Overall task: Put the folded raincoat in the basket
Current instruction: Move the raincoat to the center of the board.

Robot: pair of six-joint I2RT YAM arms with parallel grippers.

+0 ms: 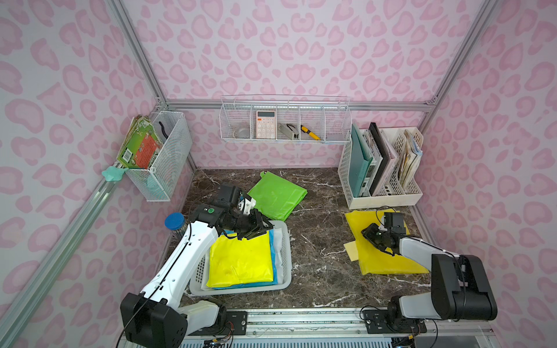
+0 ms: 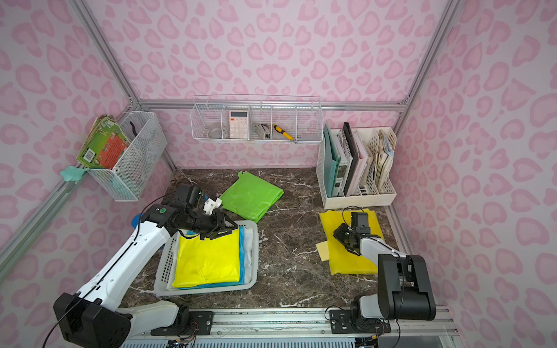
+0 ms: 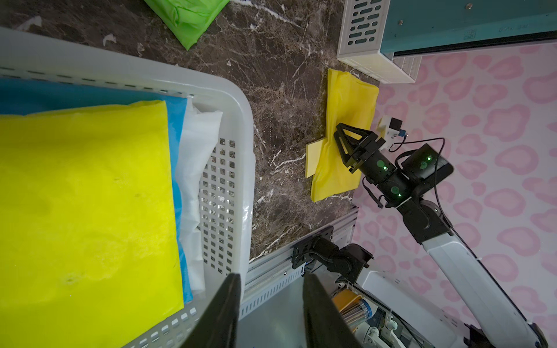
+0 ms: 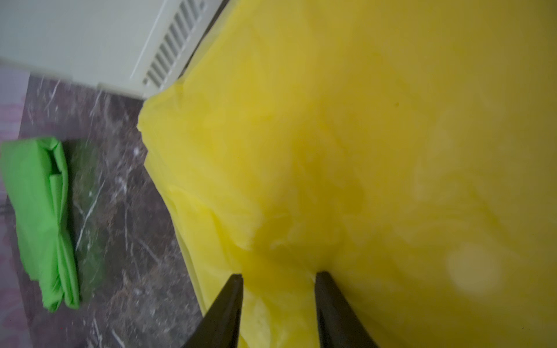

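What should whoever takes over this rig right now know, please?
The left pincer is open and empty, above the basket.
The right pincer is open, tips down on the yellow raincoat on the table.
Done: the neon-yellow raincoat lies in the basket atop a blue layer and a white layer.
To do: the yellow raincoat and the green raincoat are outside the basket.

I'm working in a mock office booth — pink leopard-print panels (image 1: 301,45) on aluminium framing (image 1: 196,105), a file holder (image 1: 391,201) at two o'clock, calculator (image 1: 265,124) at twelve.
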